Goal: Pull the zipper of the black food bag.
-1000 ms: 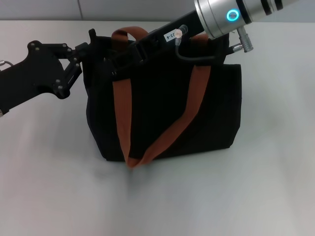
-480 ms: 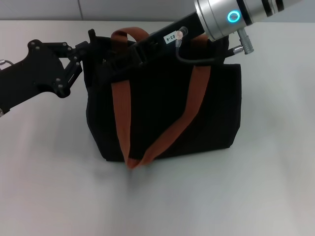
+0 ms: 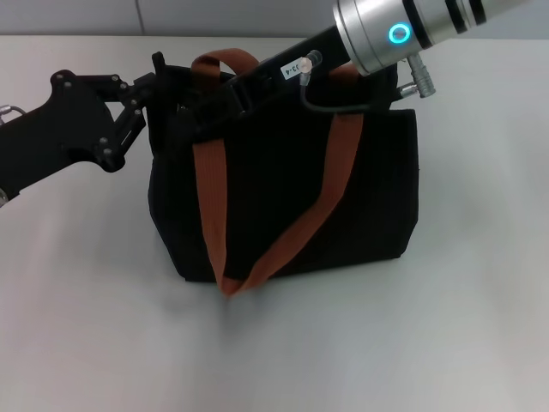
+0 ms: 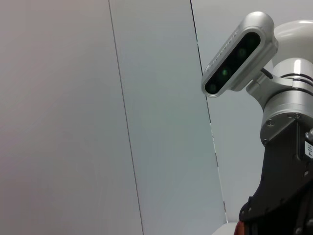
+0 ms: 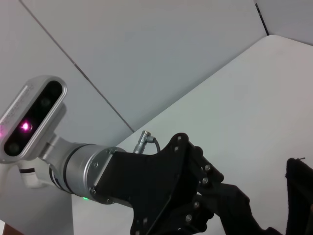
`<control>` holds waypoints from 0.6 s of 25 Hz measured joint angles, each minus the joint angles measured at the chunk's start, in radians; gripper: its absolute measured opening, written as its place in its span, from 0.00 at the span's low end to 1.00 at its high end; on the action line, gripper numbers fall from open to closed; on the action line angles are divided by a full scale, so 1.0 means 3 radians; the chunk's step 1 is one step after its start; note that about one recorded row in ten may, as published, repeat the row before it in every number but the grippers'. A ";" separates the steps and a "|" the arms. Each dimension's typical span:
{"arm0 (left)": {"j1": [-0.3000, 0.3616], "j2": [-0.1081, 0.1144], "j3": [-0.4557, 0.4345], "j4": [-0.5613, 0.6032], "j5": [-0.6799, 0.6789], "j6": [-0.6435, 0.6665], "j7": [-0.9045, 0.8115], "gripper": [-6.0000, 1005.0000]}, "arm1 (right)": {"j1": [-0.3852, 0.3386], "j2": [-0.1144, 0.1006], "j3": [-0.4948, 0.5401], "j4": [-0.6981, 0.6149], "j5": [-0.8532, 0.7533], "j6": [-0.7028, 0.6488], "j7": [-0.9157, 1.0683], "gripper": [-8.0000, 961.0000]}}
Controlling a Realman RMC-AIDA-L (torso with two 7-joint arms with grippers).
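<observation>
The black food bag (image 3: 360, 197) stands upright in the middle of the table in the head view, with one orange-brown strap handle (image 3: 210, 197) hanging in a loop down its front. My left gripper (image 3: 159, 81) is at the bag's top left corner, touching the fabric there. My right arm reaches in from the upper right across the bag's top, and my right gripper (image 3: 202, 112) sits over the top opening near the left end. The zipper pull is hidden among the black gripper parts and fabric. A dark edge of the bag (image 5: 299, 196) shows in the right wrist view.
The bag rests on a light grey table (image 3: 446, 343) with a pale wall behind. The left wrist view shows the right arm's silver wrist (image 4: 286, 112) and its camera. The right wrist view shows the left arm's wrist (image 5: 93, 171) and black gripper body.
My right arm has hardly moved at the bag's top. The left arm and the bag have hardly moved.
</observation>
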 joint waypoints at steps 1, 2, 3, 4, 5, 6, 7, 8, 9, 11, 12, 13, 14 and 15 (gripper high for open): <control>0.0000 -0.0002 0.0000 0.0000 0.0000 0.0003 0.0000 0.10 | 0.0006 0.0002 -0.0001 0.0001 0.0000 0.0001 0.0000 0.36; 0.0000 -0.0002 0.0000 0.0000 0.0000 0.0003 0.0000 0.10 | 0.0006 0.0002 -0.0001 0.0001 0.0000 0.0001 0.0000 0.36; 0.0000 -0.0003 0.0000 0.0000 0.0000 0.0004 0.0001 0.10 | 0.0009 0.0004 -0.0001 0.0002 0.0000 0.0001 0.0000 0.36; 0.0000 -0.0003 0.0000 0.0000 0.0000 0.0005 0.0002 0.10 | 0.0011 0.0005 -0.0002 0.0002 0.0000 0.0002 0.0001 0.36; 0.0000 -0.0003 0.0000 0.0000 0.0000 0.0005 0.0003 0.10 | 0.0012 0.0006 -0.0002 0.0002 0.0000 0.0002 0.0004 0.35; 0.0003 -0.0003 0.0000 0.0000 0.0000 0.0007 0.0005 0.10 | 0.0006 0.0008 -0.0002 0.0000 0.0000 0.0008 0.0004 0.35; 0.0003 -0.0003 0.0000 0.0000 0.0000 0.0007 0.0005 0.10 | 0.0006 0.0008 -0.0002 0.0000 0.0000 0.0008 0.0004 0.34; 0.0003 -0.0003 0.0000 0.0000 0.0000 0.0007 0.0006 0.10 | -0.0001 0.0008 -0.0003 -0.0004 -0.0001 0.0019 0.0004 0.33; 0.0003 -0.0003 0.0000 0.0000 0.0000 0.0007 0.0007 0.10 | -0.0007 0.0008 -0.0004 -0.0010 -0.0003 0.0030 0.0001 0.33; 0.0001 -0.0003 0.0000 0.0000 0.0000 0.0007 0.0009 0.10 | -0.0011 0.0008 -0.0008 -0.0012 -0.0017 0.0067 -0.0009 0.30; 0.0001 -0.0003 0.0000 0.0000 0.0000 0.0007 0.0009 0.10 | -0.0011 0.0008 -0.0008 -0.0012 -0.0017 0.0067 -0.0009 0.28; 0.0000 -0.0003 0.0000 0.0002 0.0001 0.0009 0.0009 0.10 | -0.0009 0.0008 -0.0008 -0.0009 -0.0020 0.0073 -0.0009 0.26; 0.0000 -0.0003 0.0000 0.0002 0.0001 0.0009 0.0009 0.11 | -0.0007 0.0008 -0.0008 -0.0008 -0.0022 0.0075 -0.0009 0.24; 0.0000 -0.0003 0.0000 0.0003 0.0001 0.0010 0.0008 0.11 | -0.0003 0.0008 -0.0008 -0.0007 -0.0023 0.0075 -0.0009 0.22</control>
